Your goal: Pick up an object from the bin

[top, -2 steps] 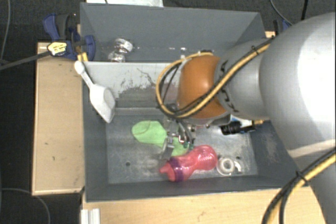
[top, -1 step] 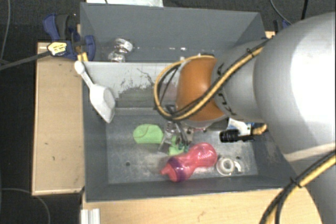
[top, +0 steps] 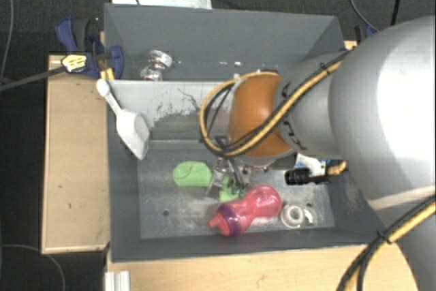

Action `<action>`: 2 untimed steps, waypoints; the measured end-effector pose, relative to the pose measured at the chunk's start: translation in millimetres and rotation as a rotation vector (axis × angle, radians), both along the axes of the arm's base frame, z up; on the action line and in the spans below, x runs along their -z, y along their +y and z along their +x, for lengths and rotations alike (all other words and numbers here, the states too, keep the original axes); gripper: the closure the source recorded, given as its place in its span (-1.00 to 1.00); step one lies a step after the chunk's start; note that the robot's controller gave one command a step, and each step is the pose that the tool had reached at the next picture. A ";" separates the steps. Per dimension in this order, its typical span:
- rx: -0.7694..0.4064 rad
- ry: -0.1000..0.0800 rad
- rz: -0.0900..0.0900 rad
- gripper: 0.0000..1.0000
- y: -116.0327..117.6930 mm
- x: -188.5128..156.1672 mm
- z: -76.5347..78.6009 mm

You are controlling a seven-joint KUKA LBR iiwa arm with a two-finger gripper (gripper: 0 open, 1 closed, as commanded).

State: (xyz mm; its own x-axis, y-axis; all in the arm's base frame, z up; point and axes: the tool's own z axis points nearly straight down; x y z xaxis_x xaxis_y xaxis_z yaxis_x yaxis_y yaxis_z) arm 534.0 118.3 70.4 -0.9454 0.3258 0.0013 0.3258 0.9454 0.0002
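Note:
My gripper point(top: 230, 180) hangs low in the middle of the bin, below the orange cover. It sits between a flat light-green piece point(top: 191, 174) on its left and a pink bottle with a purple cap point(top: 246, 209) lying on its side just below and to the right. A small bright-green bit point(top: 229, 195) shows right under the gripper, touching the bottle's upper edge. Nothing can be made out held in the gripper.
A white plastic scoop point(top: 129, 127) leans on the bin's left wall. A white tape ring point(top: 295, 216) lies right of the bottle. A black connector on my arm's cable shows at the right, with a white and blue thing behind it. A clear glass piece point(top: 156, 63) rests at the back left.

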 end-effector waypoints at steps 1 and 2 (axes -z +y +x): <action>0.000 0.000 0.000 1.00 -0.2 -3.1 -0.7; 0.001 0.004 -0.001 1.00 -0.5 -18.0 -1.6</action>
